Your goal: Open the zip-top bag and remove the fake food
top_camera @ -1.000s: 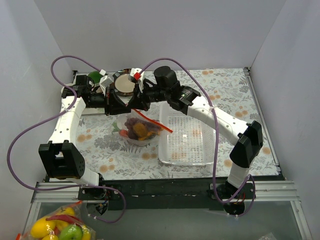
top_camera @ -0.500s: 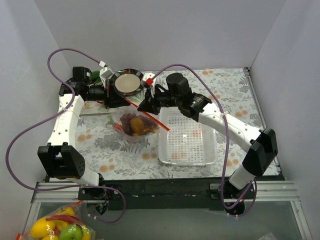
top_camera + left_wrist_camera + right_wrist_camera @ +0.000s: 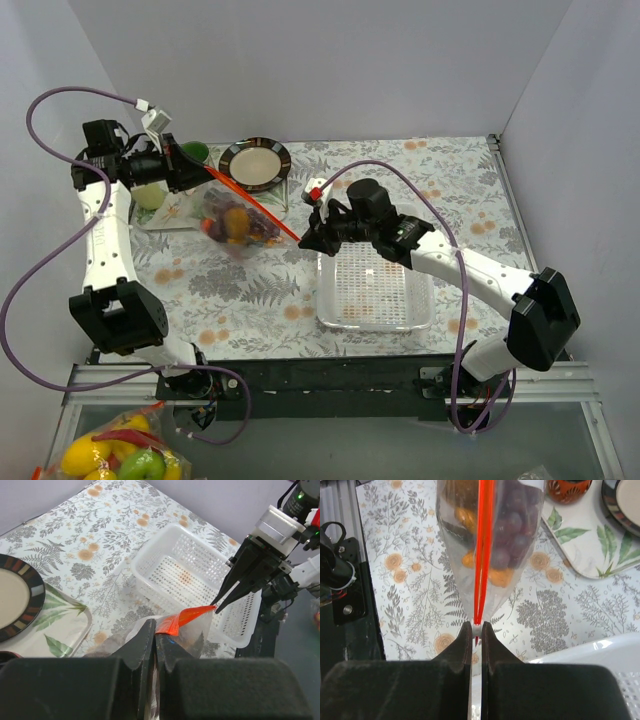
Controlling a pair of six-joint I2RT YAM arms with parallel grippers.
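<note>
The zip-top bag hangs off the table, stretched between both grippers, its red-orange zip strip running diagonally. My left gripper is shut on the strip's far left end; it also shows in the left wrist view. My right gripper is shut on the small white slider at the strip's near right end. The fake food is inside the bag: purple grapes and orange pieces. The strip looks slightly parted in the right wrist view.
A clear perforated basket sits right of centre. A dark-rimmed plate and a green cup stand at the back, with a leaf-print tray under the bag. A bag of lemons and an apple lies below the table.
The left arm has swung left and carried the bag with it. The right gripper has moved nearer and to the right along the strip, which is now stretched long between the two.
</note>
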